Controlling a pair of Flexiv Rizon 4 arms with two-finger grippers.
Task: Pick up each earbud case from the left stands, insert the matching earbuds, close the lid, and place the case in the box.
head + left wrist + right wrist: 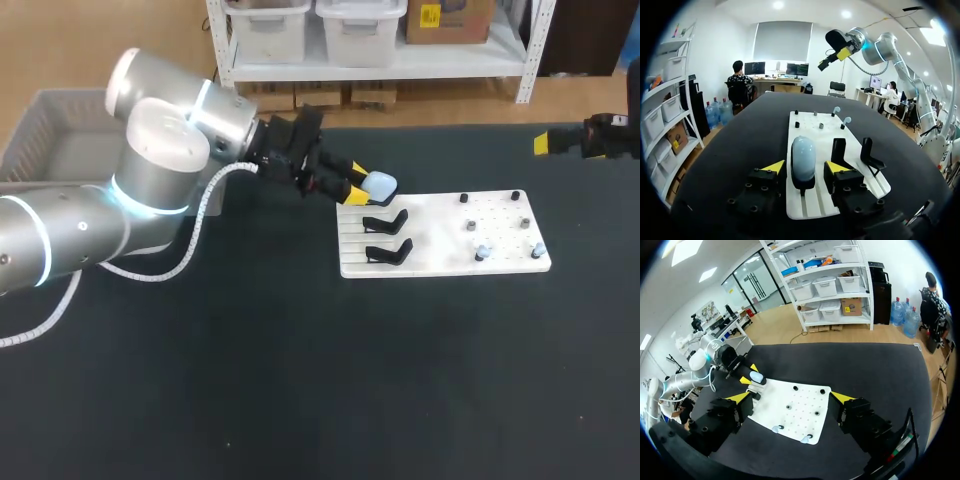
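Straddling the pale blue earbud case [803, 159], my left gripper [805, 167] holds its 2 yellow-tipped fingers [773, 166] apart, 1 on each side of the case. A thin gap shows on both sides, so neither finger touches it. The case sits upright on its black stand [803, 184], lid closed, at the grooved end of the white board [435, 232]. That is the board's end nearest my left arm.

Beside it on the same end are 2 more black stands [386, 220], side by side, each a bent black bracket. At the board's opposite end 4 dark pegs [463, 198] rise from the dotted surface. There, too, 2 pale earbuds [482, 252] stand upright on their own posts along the edge of the board nearest me.

The grey box [45, 125] lies at the table's far left corner, behind my left arm and well apart from the board.

My right gripper [790, 399] hangs high near the table's right edge, well apart from the board, looking down on it. Its 2 fingers are spread wide.
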